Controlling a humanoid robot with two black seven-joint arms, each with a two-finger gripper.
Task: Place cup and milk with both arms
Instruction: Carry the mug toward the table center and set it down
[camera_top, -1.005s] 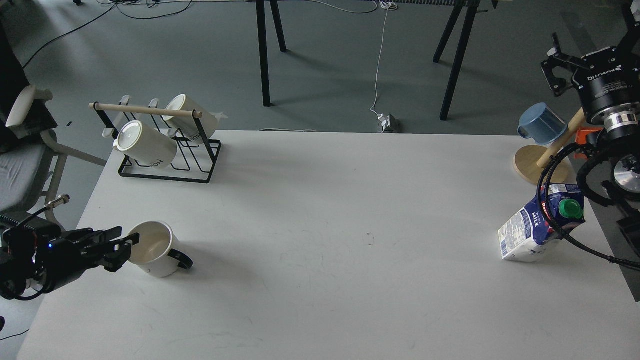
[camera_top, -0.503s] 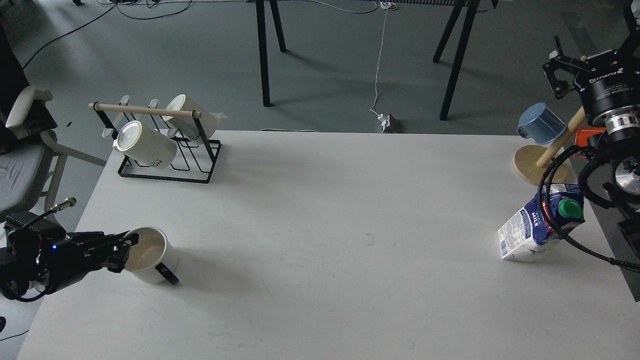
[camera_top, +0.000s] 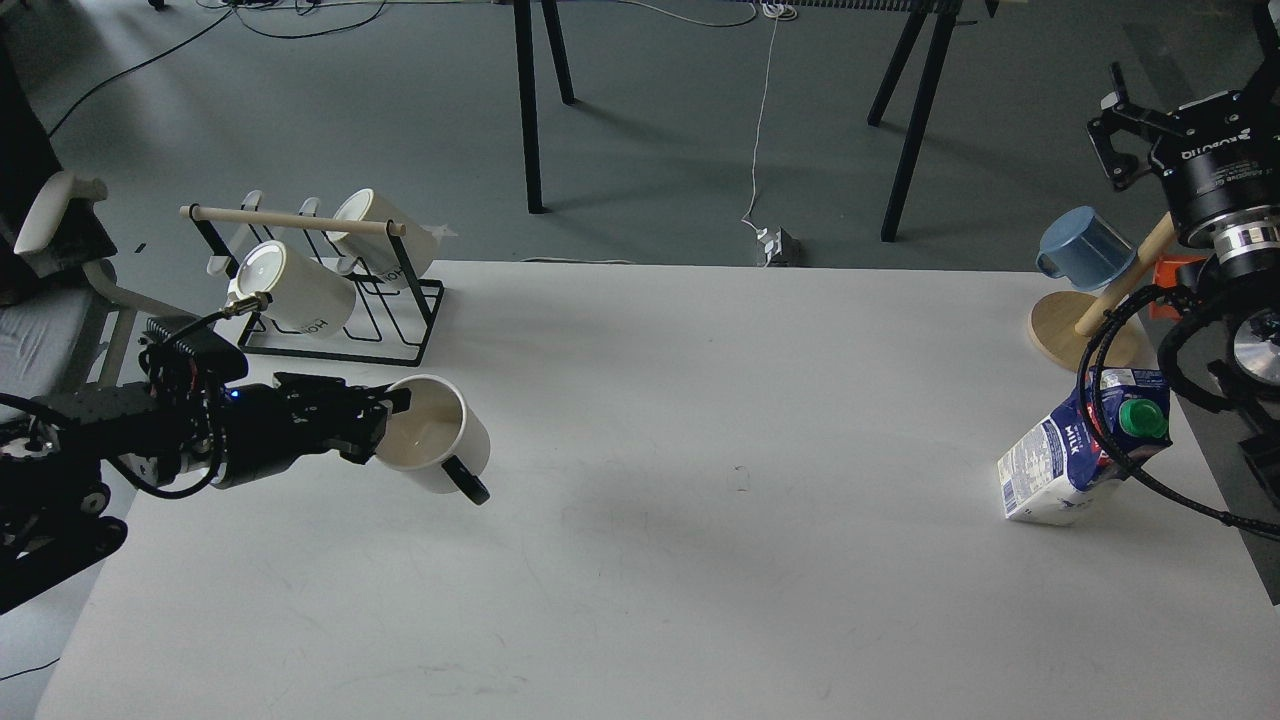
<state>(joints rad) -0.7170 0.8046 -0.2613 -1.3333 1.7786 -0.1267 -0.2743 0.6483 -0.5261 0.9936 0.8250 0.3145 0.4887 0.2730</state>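
The cup (camera_top: 445, 437), a squat white mug with a black handle, is held tilted above the white table (camera_top: 700, 560), its mouth facing left. My left gripper (camera_top: 385, 425) is shut on the cup's rim, left of the table's middle. The milk (camera_top: 1065, 455), a blue and white carton with a green cap, stands on the table near the right edge, with a black cable of my right arm crossing in front of it. My right gripper (camera_top: 1118, 135) is high at the far right, well above and behind the milk, open and empty.
A black wire rack (camera_top: 330, 320) with two taller white mugs stands at the back left. A wooden stand (camera_top: 1075, 335) with a blue mug (camera_top: 1085, 245) stands at the back right. A chair (camera_top: 50, 290) is off the table's left side.
My left gripper has lifted the cup off the table and carried it right and away from me, toward the middle. The right arm and the milk have barely moved.
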